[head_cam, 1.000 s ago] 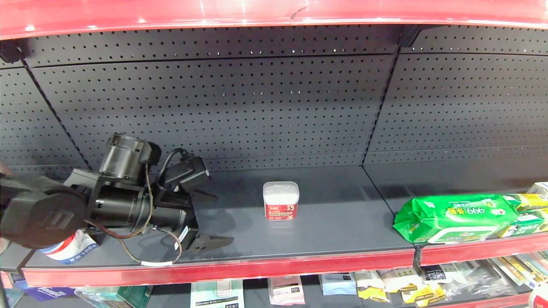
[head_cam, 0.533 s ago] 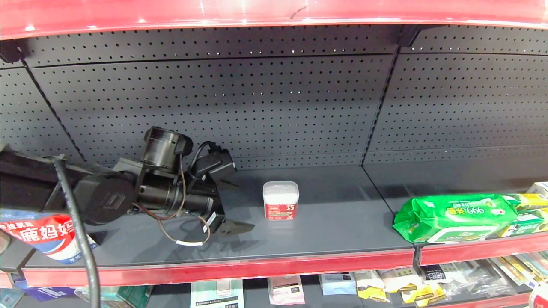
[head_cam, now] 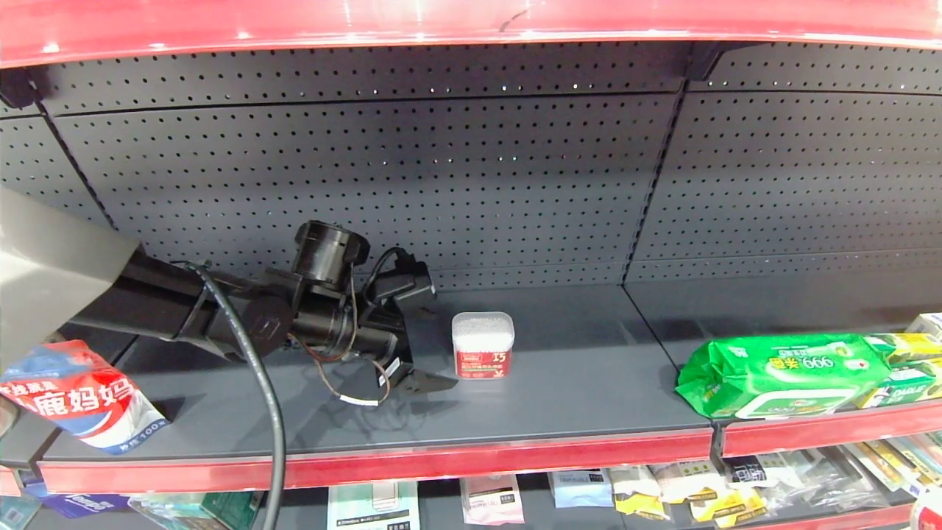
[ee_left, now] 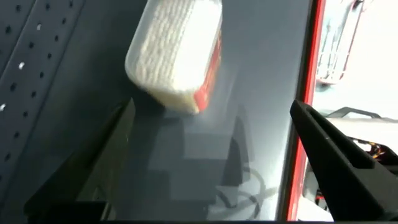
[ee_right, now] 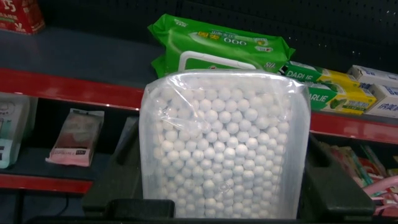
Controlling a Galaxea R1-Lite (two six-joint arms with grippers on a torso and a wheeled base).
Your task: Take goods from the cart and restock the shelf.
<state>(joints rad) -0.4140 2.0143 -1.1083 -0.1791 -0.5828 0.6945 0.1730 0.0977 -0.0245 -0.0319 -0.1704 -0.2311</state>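
Observation:
A small white tub with a red label [head_cam: 482, 344] stands on the dark grey shelf [head_cam: 574, 397], near its middle. My left gripper [head_cam: 430, 350] lies low over the shelf just left of the tub, open, with nothing between its fingers. In the left wrist view the tub [ee_left: 177, 59] sits just beyond the spread fingers [ee_left: 329, 155] of the left gripper [ee_left: 217, 137]. My right gripper [ee_right: 221, 162] is shut on a clear box of white cotton swabs [ee_right: 224, 137], held in front of the shelving.
A red, white and blue bag [head_cam: 70, 401] stands at the shelf's left end. A green wipes pack [head_cam: 780, 372] and small boxes [head_cam: 901, 368] lie at the right. Packets hang on the lower shelf [head_cam: 493, 500]. A perforated back panel [head_cam: 441, 184] closes the rear.
My left arm has slid right and deeper along the shelf, bringing its open gripper up beside the white tub. The bag at the left end is uncovered.

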